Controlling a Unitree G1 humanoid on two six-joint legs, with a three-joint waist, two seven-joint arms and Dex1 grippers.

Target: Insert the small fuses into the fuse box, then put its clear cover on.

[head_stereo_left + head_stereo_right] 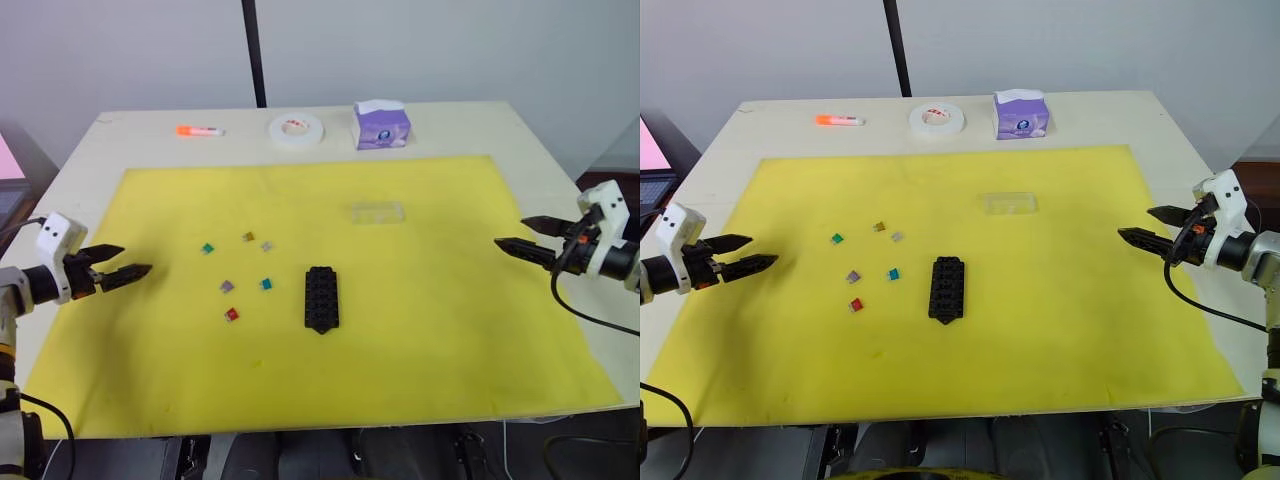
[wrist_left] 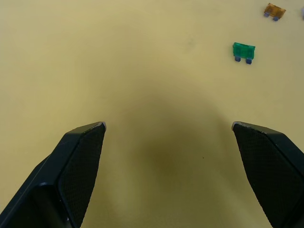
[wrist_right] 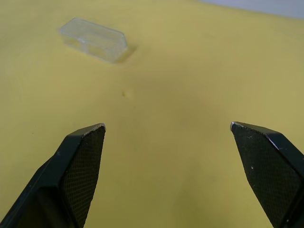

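The black fuse box (image 1: 321, 298) lies in the middle of the yellow mat (image 1: 420, 340), its pointed end toward me. To its left several small fuses are scattered: green (image 1: 208, 248), amber (image 1: 248, 237), grey (image 1: 267, 246), purple (image 1: 227, 287), teal (image 1: 266, 284) and red (image 1: 232, 315). The clear cover (image 1: 377, 212) rests on the mat behind and right of the box, also seen as the clear cover (image 3: 93, 39). My left gripper (image 1: 135, 261) hovers open at the mat's left edge, empty. My right gripper (image 1: 510, 232) hovers open at the right edge, empty. The green fuse (image 2: 243, 51) lies ahead of the left fingers.
Along the table's far edge (image 1: 130, 125) lie an orange marker (image 1: 199, 131), a white tape roll (image 1: 298, 129) and a purple tissue pack (image 1: 381, 124). A black pole (image 1: 253, 50) rises behind the table.
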